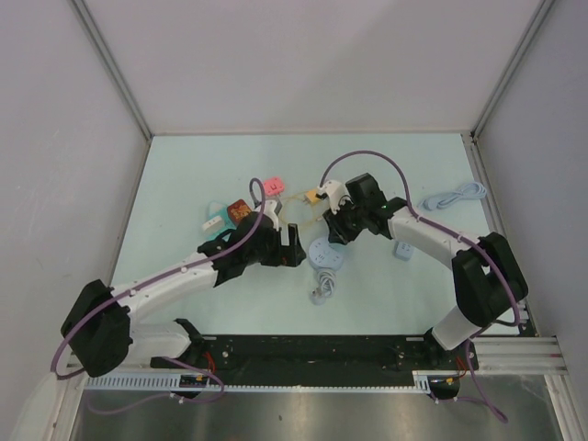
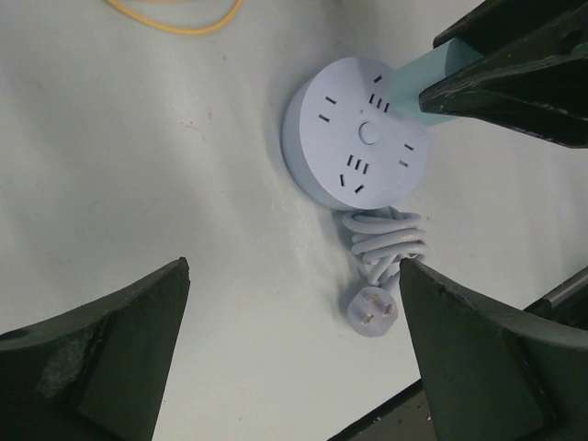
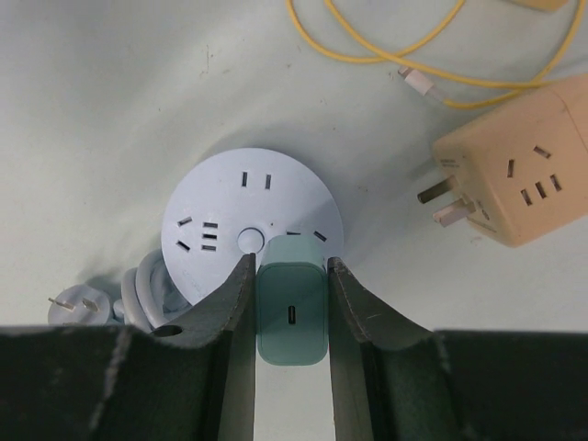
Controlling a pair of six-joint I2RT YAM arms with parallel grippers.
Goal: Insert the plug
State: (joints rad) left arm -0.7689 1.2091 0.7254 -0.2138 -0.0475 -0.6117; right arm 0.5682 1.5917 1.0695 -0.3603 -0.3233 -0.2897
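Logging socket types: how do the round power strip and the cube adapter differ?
The round power strip is pale, flat, face up; the cube adapter is beige, boxy. The round power strip trails a coiled cord; the cube adapter's prongs jut sideways from its body. Both carry socket slots.

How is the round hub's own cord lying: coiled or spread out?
Coiled: the cord lies bundled in tight loops against the hub.

- Pale green tabletop [image 1: 202, 165].
- Round blue power strip [image 1: 326, 254] near the middle, with its coiled cord [image 1: 322, 287] on the near-edge side.
- Beige cube adapter [image 3: 528, 179] and yellow cable [image 3: 367, 50] near the strip, toward the far edge.
- Pink block [image 1: 274, 186] left of centre.
- Pale cable bundle [image 1: 454, 196] near the right edge.
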